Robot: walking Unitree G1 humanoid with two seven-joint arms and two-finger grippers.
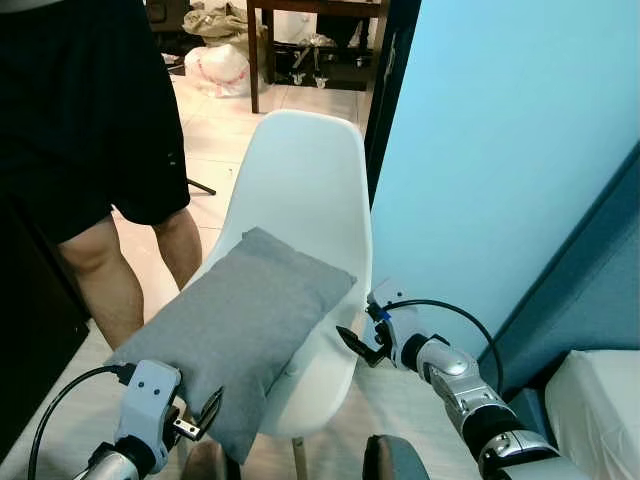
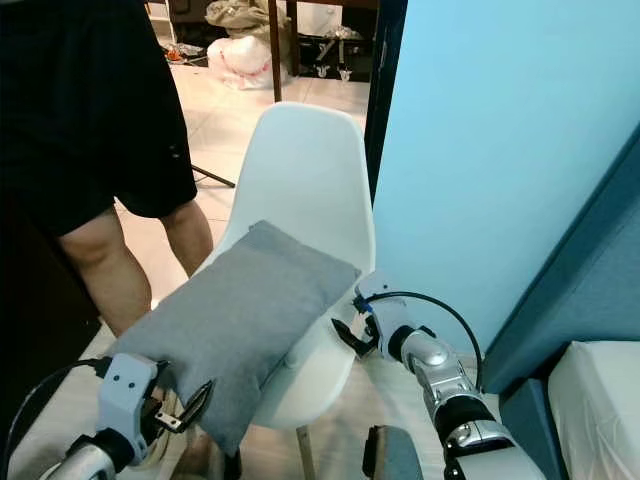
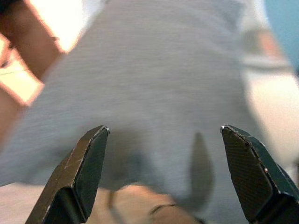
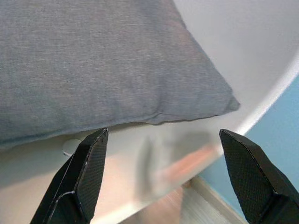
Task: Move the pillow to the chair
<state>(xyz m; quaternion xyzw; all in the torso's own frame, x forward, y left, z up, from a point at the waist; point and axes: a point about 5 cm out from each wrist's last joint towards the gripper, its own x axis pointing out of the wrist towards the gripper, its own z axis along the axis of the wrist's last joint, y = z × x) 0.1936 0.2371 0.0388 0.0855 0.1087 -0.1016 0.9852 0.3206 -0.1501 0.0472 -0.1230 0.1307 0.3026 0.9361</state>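
Grey pillow [image 1: 235, 330] is lying on the white chair [image 1: 300, 170], both grippers open beside it.

The pillow is resting across the seat, its near end hanging over the front edge. The left gripper [image 1: 195, 415] is hovering at that near end, fingers spread, holding nothing. The right gripper [image 1: 358, 345] is waiting with parted fingers just beside the seat's right edge. A person [image 1: 95, 130] in black shorts is standing left of the chair.
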